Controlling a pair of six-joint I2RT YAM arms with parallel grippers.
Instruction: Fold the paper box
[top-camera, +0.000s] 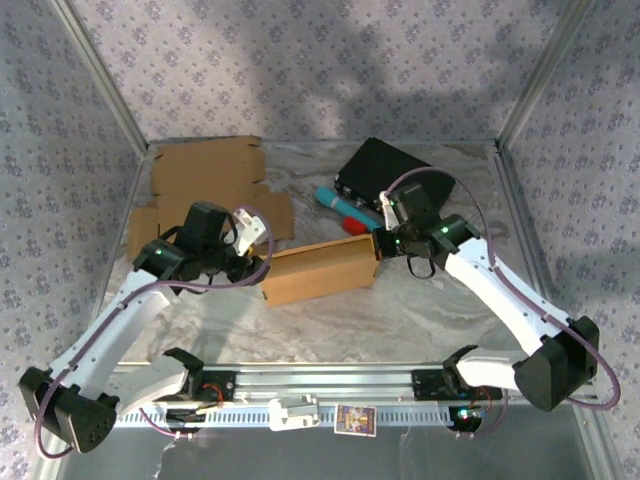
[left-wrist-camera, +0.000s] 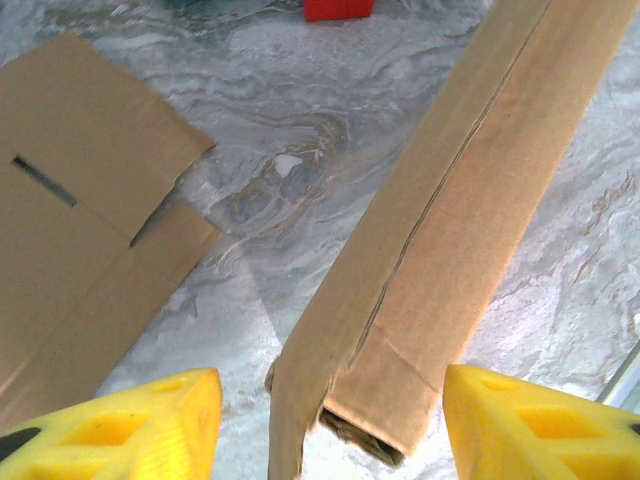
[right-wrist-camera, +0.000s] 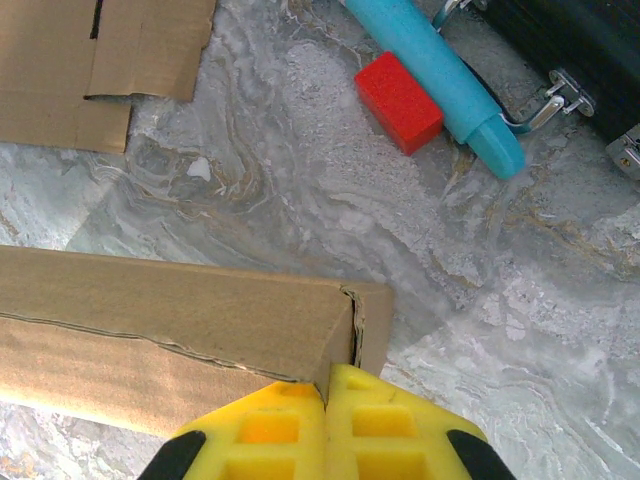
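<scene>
While the paper box (top-camera: 320, 270) lay on the table (top-camera: 330, 335) as a tube, my right gripper (right-wrist-camera: 326, 395) sat shut against one end, perhaps pinching cardboard, and my left gripper (left-wrist-camera: 333, 400) stood open around the other end — it needed closing next.

Bare table (top-camera: 350, 330) open in front of the folded box (top-camera: 320, 270), flat cardboard (top-camera: 210, 180) covering the far left, black case (top-camera: 385, 172), blue tool (top-camera: 340, 205) and red block (top-camera: 354, 225) crowding just behind the box's right end, bare strip between cardboard and tool
</scene>
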